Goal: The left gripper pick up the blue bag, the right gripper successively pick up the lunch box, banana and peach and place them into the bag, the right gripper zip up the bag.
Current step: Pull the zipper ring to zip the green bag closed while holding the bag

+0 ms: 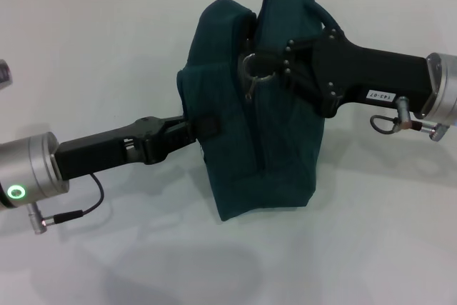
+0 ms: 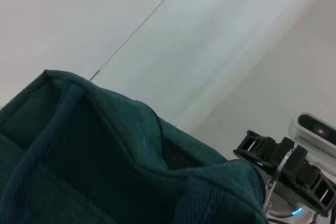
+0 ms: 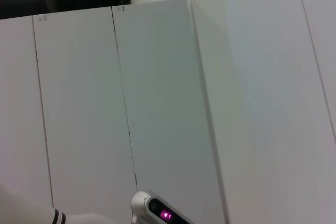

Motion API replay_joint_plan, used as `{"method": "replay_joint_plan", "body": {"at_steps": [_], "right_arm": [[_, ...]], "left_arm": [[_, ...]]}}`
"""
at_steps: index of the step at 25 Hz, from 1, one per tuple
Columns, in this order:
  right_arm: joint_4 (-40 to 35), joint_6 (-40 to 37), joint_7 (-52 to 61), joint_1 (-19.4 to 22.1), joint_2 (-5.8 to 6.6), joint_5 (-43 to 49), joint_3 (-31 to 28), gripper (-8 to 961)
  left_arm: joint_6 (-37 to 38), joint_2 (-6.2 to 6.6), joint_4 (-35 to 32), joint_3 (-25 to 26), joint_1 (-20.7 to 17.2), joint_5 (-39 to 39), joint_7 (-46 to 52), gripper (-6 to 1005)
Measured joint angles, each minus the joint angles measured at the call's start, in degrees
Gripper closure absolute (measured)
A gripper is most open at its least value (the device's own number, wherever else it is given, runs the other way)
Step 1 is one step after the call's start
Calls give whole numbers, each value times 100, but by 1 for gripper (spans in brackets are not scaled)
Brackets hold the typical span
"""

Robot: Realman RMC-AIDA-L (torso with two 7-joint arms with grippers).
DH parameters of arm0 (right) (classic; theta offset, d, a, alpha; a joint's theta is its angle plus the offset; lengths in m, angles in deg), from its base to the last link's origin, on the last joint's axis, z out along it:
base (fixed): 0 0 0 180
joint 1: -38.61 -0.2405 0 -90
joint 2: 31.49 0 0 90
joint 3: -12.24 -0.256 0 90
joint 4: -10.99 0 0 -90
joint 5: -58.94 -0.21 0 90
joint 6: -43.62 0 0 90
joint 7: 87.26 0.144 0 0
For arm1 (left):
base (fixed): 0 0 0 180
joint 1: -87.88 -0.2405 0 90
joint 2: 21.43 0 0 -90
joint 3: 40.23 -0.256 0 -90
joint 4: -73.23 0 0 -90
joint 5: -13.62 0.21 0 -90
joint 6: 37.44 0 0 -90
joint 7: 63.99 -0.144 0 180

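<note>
Blue bag (image 1: 250, 141) is seen standing on the white counter (image 1: 107, 48), held from both sides. The left end effector (image 1: 187, 131) is pressed together on a small tab at the bag's side, apparently to steady the bag against the zip pull. The right end effector (image 1: 275, 69) is placed at the top seam by the metal ring pull (image 1: 251, 69) (presumably for zipping); its fingers are pinching the ring. The lunch box, banana and peach are nowhere seen and are judged to be inside.
</note>
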Motion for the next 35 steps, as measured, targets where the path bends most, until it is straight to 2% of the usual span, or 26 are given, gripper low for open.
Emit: {"method": "replay_joint_plan", "body": {"at_steps": [6, 23, 35], "right_arm": [[0, 2, 42, 0, -9, -63, -1, 938], [-37, 92, 62, -30, 2, -193, -4, 939], [-34, 51, 140, -70, -2, -232, 3, 939]], "left_arm": [[3, 0, -2, -2, 6, -12, 0, 936], [206, 0, 9, -8, -12, 24, -120, 935], [217, 7, 275, -92, -2, 81, -422, 943]]}}
